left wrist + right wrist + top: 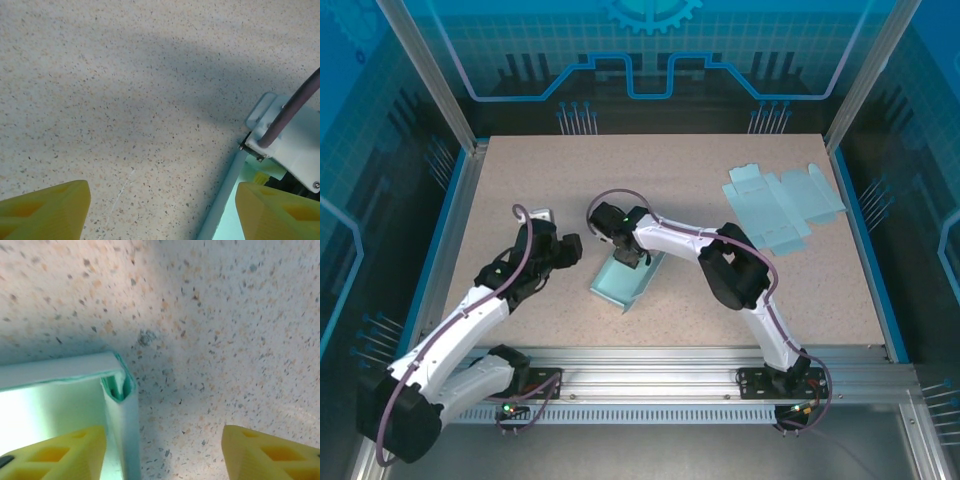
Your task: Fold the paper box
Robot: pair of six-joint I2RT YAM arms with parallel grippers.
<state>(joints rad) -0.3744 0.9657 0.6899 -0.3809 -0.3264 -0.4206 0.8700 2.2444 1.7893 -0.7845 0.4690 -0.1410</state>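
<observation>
The paper box (620, 285) is a pale teal tray with raised walls, lying slanted at mid-table. My right gripper (627, 258) hangs over its far end. In the right wrist view the jaws (165, 455) stand open; the box's folded corner wall (120, 390) rises just beside the left finger (55, 452), and speckled table lies under the rest of the gap. My left gripper (570, 250) sits just left of the box, open (160, 212), with bare table between its fingers and the box's wall (225, 195) by its right finger (277, 212).
Flat unfolded teal box blanks (782, 200) lie at the far right of the table. The right arm's white wrist bracket and cable (287, 140) show close to my left gripper. Metal frame rails (670, 365) border the table.
</observation>
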